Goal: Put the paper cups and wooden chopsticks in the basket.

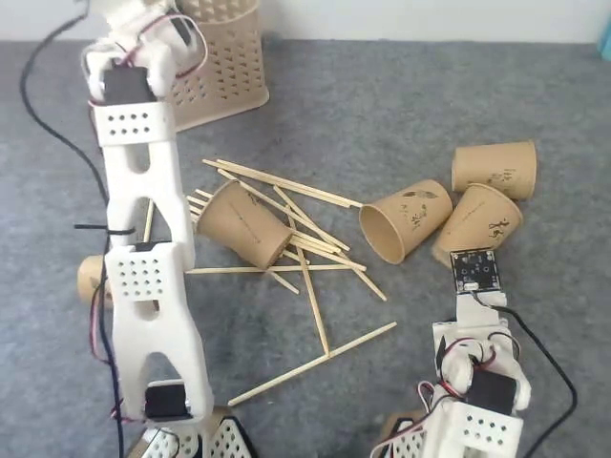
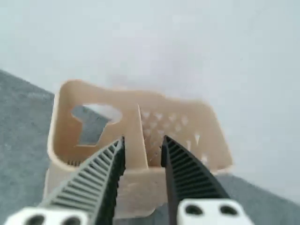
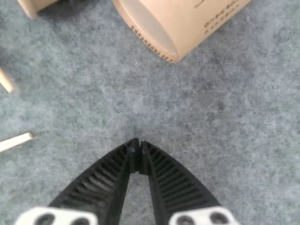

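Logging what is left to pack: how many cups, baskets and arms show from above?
Cups: 5, one half hidden behind an arm
Basket: 1
Arms: 2
Total: 8

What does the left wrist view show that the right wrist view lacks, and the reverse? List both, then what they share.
Left wrist view: the basket, with a divider inside, just beyond the left gripper, jaws open. Right wrist view: a paper cup lying on its side, the end of a wooden chopstick, and the right gripper, jaws shut on nothing. Shared: grey carpet and black ridged jaws.
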Controlling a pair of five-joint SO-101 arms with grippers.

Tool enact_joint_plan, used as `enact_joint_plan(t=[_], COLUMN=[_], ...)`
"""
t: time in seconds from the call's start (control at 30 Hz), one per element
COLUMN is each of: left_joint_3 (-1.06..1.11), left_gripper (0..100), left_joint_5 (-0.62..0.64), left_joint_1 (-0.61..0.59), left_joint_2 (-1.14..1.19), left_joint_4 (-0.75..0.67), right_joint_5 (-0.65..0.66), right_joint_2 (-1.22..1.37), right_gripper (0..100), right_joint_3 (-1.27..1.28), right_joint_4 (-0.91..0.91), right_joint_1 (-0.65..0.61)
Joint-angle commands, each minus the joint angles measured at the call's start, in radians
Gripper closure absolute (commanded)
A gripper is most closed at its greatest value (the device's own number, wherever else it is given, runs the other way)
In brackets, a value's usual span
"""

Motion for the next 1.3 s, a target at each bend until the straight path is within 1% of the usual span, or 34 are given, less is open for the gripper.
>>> enact_joint_plan(t=[0.0, 0.1, 0.27, 0.43, 0.53, 0.67, 0.8, 0.97, 1.17, 1.27], left_joint_3=[0.173, 0.295, 0.364, 0.361, 0.303, 0.216, 0.185, 0.18, 0.179, 0.159], left_gripper=[88, 88, 88, 89, 89, 89, 89, 88, 88, 88], left_joint_5=[0.025, 0.021, -0.055, -0.164, -0.226, -0.247, -0.249, -0.245, -0.242, -0.239], left_joint_1=[0.006, 0.008, 0.008, 0.005, 0.002, -0.017, -0.018, -0.009, -0.002, -0.002], left_joint_2=[-0.072, -0.072, -0.072, -0.084, -0.091, -0.089, -0.087, -0.054, 0.023, 0.017], left_joint_4=[-0.221, -0.285, -0.265, -0.106, 0.04, 0.212, 0.304, 0.305, 0.207, 0.186], right_joint_5=[0.009, 0.009, 0.009, 0.009, 0.009, 0.009, 0.009, 0.009, 0.009, 0.009], right_joint_2=[-0.015, -0.015, -0.015, -0.015, -0.015, -0.015, -0.015, -0.015, -0.015, -0.015], right_gripper=[99.1, 99.1, 99.1, 99.1, 99.1, 99.1, 99.1, 99.1, 99.1, 99.1], right_joint_3=[-0.009, -0.009, -0.009, -0.009, -0.009, -0.009, -0.009, -0.009, -0.009, -0.009], right_joint_4=[-0.012, -0.012, -0.012, -0.012, -0.012, -0.012, -0.012, -0.012, -0.012, -0.012], right_joint_1=[0.007, 0.008, 0.008, 0.008, 0.008, 0.008, 0.008, 0.013, 0.015, 0.015])
